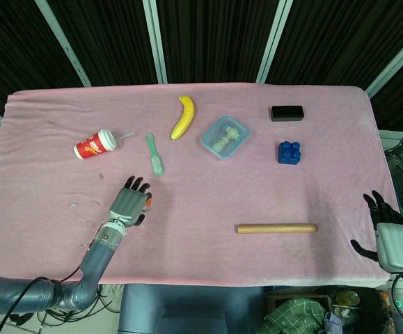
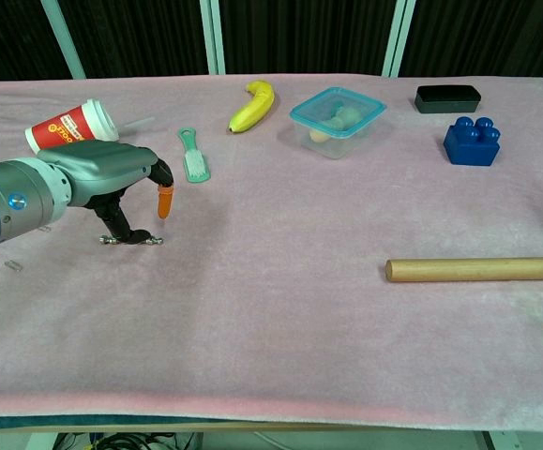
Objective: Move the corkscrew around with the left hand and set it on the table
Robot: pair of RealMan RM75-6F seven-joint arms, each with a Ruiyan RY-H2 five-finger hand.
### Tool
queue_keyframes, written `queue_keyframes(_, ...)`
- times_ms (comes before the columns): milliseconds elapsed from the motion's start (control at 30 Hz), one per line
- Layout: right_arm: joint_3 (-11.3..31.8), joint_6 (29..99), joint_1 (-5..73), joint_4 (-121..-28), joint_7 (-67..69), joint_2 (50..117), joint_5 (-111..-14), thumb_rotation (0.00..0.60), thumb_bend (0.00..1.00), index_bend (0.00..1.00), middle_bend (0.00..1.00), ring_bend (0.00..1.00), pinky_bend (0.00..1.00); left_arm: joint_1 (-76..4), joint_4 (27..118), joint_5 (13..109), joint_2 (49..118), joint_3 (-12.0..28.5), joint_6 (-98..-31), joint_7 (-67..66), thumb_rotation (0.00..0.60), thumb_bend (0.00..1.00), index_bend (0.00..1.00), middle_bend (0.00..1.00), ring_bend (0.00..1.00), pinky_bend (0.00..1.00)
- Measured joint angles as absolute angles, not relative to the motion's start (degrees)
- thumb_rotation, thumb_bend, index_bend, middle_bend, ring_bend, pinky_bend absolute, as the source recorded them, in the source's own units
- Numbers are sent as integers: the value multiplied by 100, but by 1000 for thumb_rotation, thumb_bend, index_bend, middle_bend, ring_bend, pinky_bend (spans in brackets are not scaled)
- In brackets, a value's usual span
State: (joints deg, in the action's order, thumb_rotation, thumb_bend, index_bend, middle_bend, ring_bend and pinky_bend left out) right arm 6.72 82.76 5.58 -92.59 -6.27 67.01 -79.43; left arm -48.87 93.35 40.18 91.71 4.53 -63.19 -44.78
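The corkscrew (image 2: 163, 201) is small and metal. My left thumb is over it near the table's front left, not gripping it. The corkscrew is at or just above the pink cloth. In the head view the left hand (image 1: 127, 202) covers most of the corkscrew, and only a bit of the metal shows. My right hand (image 1: 393, 236) hangs off the table's right front edge, fingers apart and holding nothing.
A red cup (image 1: 95, 145) lies on its side behind the left hand, with a green brush (image 1: 154, 154) beside it. Farther back are a banana (image 1: 183, 116), a blue-lidded box (image 1: 225, 136), a black box (image 1: 287, 113) and a blue brick (image 1: 289, 152). A wooden rod (image 1: 276, 228) lies front right. Small metal clips (image 1: 90, 223) lie left.
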Motion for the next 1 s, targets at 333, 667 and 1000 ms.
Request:
queue_keyframes(333,665,8285,559,-9291,-644,6701,-7951,600,88,0,0,122,206,-4882,9450,4024,9137,494,-6340,-4476,600,329,459,166,0,0)
queue_keyframes(667,667,8273,553,-9322,-614,6687,-7919,600,87,0,0,122,206,-4895,9294,3993,9219,490,-6436,-4630,600,331,465,168,0,0)
queue_keyframes(1000,696,8236,544,-9374,-576,6682,-7795,600,87,0,0,122,206,-4930,9018,3956,9402,433,-6349,-4751,600,357,469,168,0,0)
